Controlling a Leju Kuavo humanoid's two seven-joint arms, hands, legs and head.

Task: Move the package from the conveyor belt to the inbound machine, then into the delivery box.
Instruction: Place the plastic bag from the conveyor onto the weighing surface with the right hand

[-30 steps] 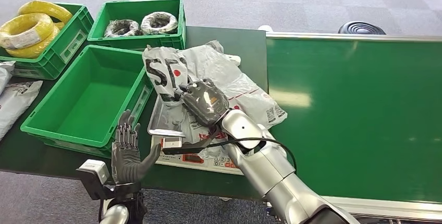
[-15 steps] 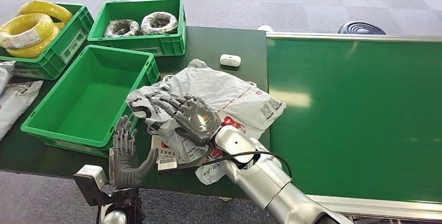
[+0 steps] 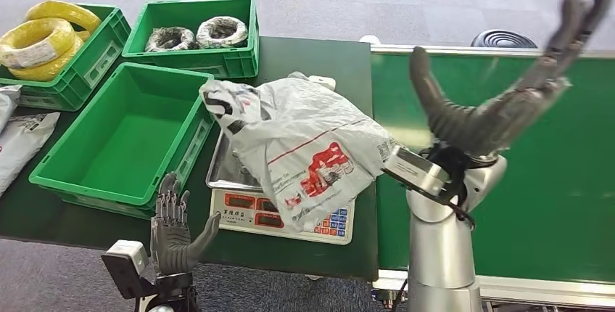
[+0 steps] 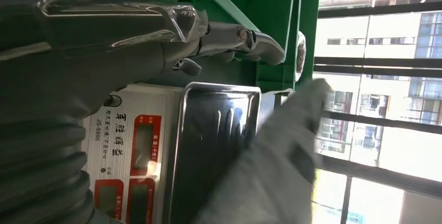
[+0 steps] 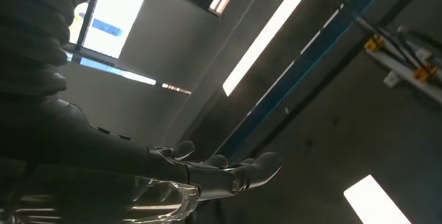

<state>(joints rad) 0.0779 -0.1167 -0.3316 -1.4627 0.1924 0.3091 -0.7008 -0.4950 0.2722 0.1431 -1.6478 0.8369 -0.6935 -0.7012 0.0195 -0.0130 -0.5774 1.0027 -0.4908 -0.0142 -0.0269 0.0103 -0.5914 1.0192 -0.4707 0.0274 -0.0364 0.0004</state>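
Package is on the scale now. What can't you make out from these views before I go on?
- Scale readout: too small in the head view, and the package covers part of the panel.
- Scale tray: far side hidden under the package in both views.
- Right hand: motion-blurred in the head view.
- Left hand: fingers apart, holding nothing.

A parcel-sorting or logistics test area is being shown. A wide green conveyor belt [image 3: 508, 159] is being seen on the right, with an electronic weighing scale [image 3: 279, 218] just beside it on a dark green table [image 3: 312, 58]. Green plastic crates [image 3: 127, 134] are being kept on the left, the far ones filled with coiled cable [image 3: 47, 36]. Grey carpet tiles [image 3: 326, 0] are being seen beyond, and large windows [image 4: 375, 94] onto buildings are being caught by the left wrist view.
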